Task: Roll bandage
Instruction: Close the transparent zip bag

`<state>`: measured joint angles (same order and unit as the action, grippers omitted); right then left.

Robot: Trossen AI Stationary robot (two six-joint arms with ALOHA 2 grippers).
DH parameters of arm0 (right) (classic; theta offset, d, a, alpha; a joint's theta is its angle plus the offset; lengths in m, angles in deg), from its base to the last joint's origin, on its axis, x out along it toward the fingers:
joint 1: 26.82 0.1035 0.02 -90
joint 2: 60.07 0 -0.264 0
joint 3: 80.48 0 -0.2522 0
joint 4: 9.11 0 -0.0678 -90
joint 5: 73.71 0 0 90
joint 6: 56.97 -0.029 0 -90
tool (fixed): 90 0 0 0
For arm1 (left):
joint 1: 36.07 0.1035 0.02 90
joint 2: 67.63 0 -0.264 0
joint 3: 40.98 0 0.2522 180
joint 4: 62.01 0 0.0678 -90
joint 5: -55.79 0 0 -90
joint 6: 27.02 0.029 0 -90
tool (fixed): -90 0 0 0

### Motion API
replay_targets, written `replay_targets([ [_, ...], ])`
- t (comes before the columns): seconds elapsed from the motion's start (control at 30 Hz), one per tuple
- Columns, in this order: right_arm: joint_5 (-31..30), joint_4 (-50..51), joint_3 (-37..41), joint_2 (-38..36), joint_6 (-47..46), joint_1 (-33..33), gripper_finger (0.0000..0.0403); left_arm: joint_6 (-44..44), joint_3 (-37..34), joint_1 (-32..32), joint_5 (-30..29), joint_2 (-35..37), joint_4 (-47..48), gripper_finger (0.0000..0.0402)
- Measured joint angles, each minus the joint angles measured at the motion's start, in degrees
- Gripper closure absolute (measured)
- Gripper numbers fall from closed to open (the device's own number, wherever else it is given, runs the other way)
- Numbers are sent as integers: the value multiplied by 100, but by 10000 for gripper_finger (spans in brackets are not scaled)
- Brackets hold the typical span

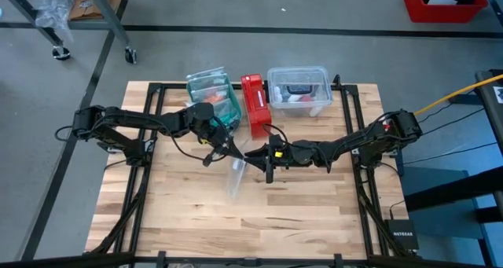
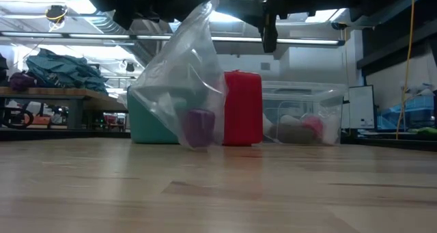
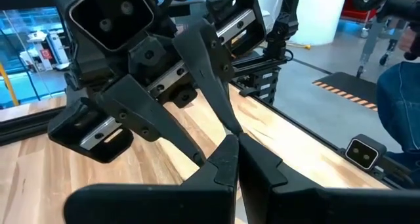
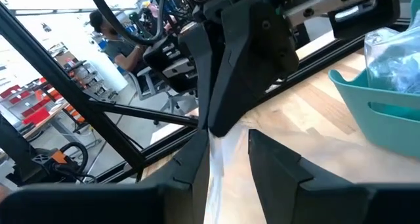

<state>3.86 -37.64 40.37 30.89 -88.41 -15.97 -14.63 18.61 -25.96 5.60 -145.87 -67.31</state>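
A clear plastic bag (image 2: 179, 83) hangs from above at the table's middle, its bottom a little above the wood. The purple bandage (image 2: 200, 128), a small coiled roll, sits inside at the bag's bottom. My left gripper (image 1: 232, 148) is shut on the bag's top. My right gripper (image 1: 264, 156) faces it from the right, fingers a little apart. A white strip of the bag (image 4: 220, 165) shows between the right gripper's fingers. My left gripper pinches the bag's top edge (image 2: 205, 7) between its two shut fingers (image 3: 226, 161). The bag hangs below it, drawn up to a peak, with its bottom and the bandage just clear of the table. My right gripper: I cannot tell whether its fingers touch the bag.
A red box (image 2: 242, 108) stands just behind the bag, with a teal bin (image 2: 151, 124) to its left and a clear lidded container (image 2: 300, 120) to its right. Bare wood lies toward the table's near edge (image 1: 236, 229).
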Motion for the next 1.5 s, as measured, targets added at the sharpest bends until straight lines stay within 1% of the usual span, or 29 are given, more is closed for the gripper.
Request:
replay_targets([
  [0.1, 0, 6, 0, 0, 2, 0, 296, -5, 0, 0, 0, 0, -25, 401],
  [0.17, 0, 16, 0, 0, 2, 0, 307, -33, 0, 0, 0, 0, -25, 401],
  [0.27, 2, 12, 0, -2, 3, 0, 334, -42, 0, 0, 0, 0, -70, 401],
  [0.43, 17, 12, 0, -2, 13, 2, 391, -44, 0, 2, -4, 0, -92, 401],
  [0.47, 15, 12, 0, -2, 28, 4, 396, -44, 0, 2, 0, 0, -91, 401],
  [0.67, 11, 3, 0, -2, 37, 4, 396, -301, 0, 2, 0, 0, -112, 398],
  [0.8, -33, 6, 0, -2, 39, 4, 398, -361, 0, 2, -2, 0, -119, 385],
  [0.9, -50, 6, 0, -2, 39, 4, 399, -367, 0, 1, -2, 0, -119, 366],
  [1.13, -61, -36, 2, -2, 39, 0, 400, -542, 0, 0, 2, 0, -115, 307],
  [1.23, -61, -110, 4, -2, 42, 0, 400, -547, 0, 0, 7, 0, -121, 292],
  [1.37, -39, -69, -73, -2, 43, 0, 400, -445, 0, 0, 29, 0, -129, 290],
  [1.5, 0, -27, -171, -2, 227, 0, 401, -338, 0, 0, 33, 7, -139, 301],
])
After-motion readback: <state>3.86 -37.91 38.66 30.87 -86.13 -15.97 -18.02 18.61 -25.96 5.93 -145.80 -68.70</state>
